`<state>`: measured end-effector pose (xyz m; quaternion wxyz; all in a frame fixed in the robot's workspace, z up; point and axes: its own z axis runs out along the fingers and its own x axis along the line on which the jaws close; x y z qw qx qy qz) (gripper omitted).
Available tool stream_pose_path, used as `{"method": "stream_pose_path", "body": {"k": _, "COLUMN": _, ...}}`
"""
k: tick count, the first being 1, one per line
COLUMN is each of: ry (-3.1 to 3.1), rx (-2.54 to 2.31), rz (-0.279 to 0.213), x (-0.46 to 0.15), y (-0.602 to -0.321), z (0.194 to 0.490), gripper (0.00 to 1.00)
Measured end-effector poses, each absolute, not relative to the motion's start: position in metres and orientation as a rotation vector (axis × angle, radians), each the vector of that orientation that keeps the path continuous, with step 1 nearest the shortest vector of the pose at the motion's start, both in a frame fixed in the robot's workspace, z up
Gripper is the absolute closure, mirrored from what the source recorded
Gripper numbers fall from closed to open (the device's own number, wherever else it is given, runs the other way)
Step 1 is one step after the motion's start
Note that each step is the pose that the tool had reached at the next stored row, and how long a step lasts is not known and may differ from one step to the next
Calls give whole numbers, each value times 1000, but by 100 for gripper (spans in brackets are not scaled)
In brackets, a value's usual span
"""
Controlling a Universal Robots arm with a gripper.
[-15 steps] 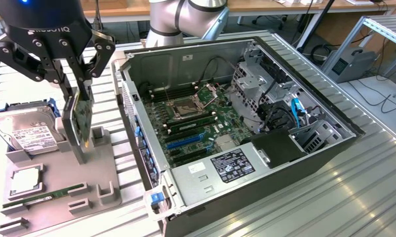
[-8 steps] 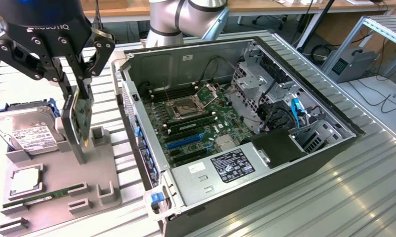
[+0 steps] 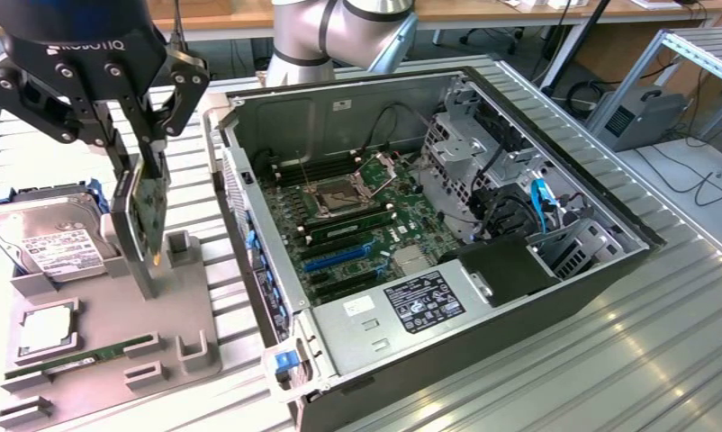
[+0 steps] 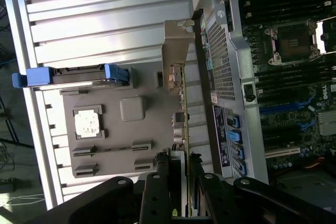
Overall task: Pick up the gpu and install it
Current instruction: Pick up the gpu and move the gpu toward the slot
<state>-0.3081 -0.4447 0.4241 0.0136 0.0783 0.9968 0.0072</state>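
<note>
I operate in a robotics laboratory workcell, not a home or shop. Indicators: a ribbed aluminium table (image 3: pixel 662 351) carrying an open computer case (image 3: pixel 457 378) and a grey parts fixture (image 3: pixel 109 306) (moulded slots for single components); wooden workbenches (image 3: pixel 482 11) along the far side; an aluminium-profile frame (image 3: pixel 698 54) at far right; loose cables (image 3: pixel 706 186) on the floor.

The gpu (image 3: pixel 139 216), clamped upright in the gripper (image 3: pixel 148 166), hung above the gray holder (image 3: pixel 91 297), near the case wall (image 3: pixel 243 225). Beyond that wall the case was open from above. The blue slots (image 3: pixel 337 261) lay uncovered. On the exterior view's right, the drive cage (image 3: pixel 457 153), cables (image 3: pixel 496 216) and a black box (image 3: pixel 505 270) narrowed the room.
</note>
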Motion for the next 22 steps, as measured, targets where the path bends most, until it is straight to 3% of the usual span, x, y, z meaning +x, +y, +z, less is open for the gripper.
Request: {"method": "stream_pose_path", "body": {"k": 22, "ry": 3105, "rx": 244, "rz": 22, "x": -308, "y": -445, "z": 430, "gripper": 73}}
